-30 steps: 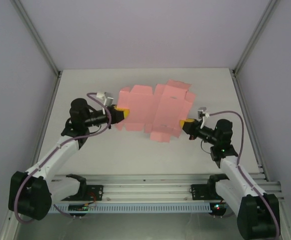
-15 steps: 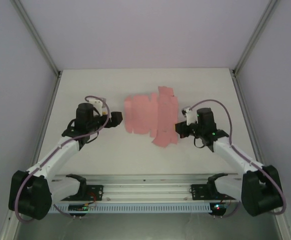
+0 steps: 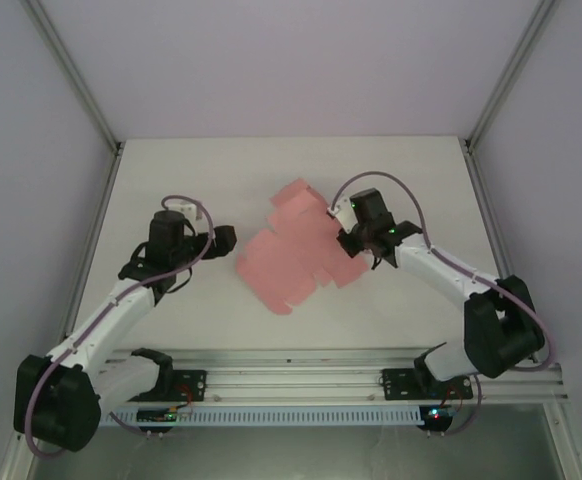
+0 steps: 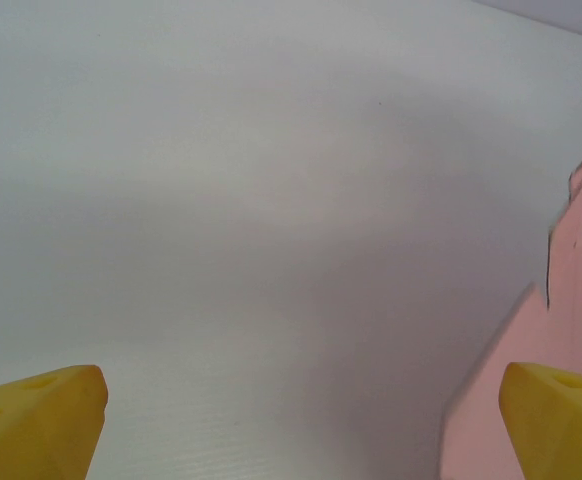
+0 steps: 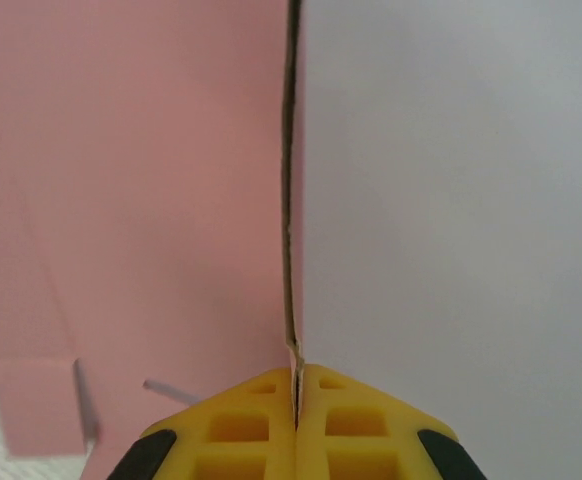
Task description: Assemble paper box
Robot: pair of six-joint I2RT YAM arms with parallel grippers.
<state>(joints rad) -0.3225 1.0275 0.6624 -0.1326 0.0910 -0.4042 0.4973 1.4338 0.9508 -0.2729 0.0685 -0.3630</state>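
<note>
**Inspector:** Position of the paper box (image 3: 293,248)?

**Assistant:** Mid-table (image 3: 171,180), between the two arms. It is an unfolded pink cut-out, flaps spread, with its right part lifted off the surface.

**Inspector:** Right gripper (image 3: 347,240)?

**Assistant:** Pinched tight on the card's right edge. In the wrist view the yellow fingers (image 5: 241,430) meet, with the thin edge standing upright between them.

**Inspector:** Left gripper (image 3: 227,237)?

**Assistant:** Jaws spread wide and holding nothing, just beside the card's left edge. I cannot tell whether it touches.

The paper box (image 4: 579,335) is cut off at the left wrist view's right edge. From above, the right gripper (image 3: 344,241) hides part of its edge.
</note>
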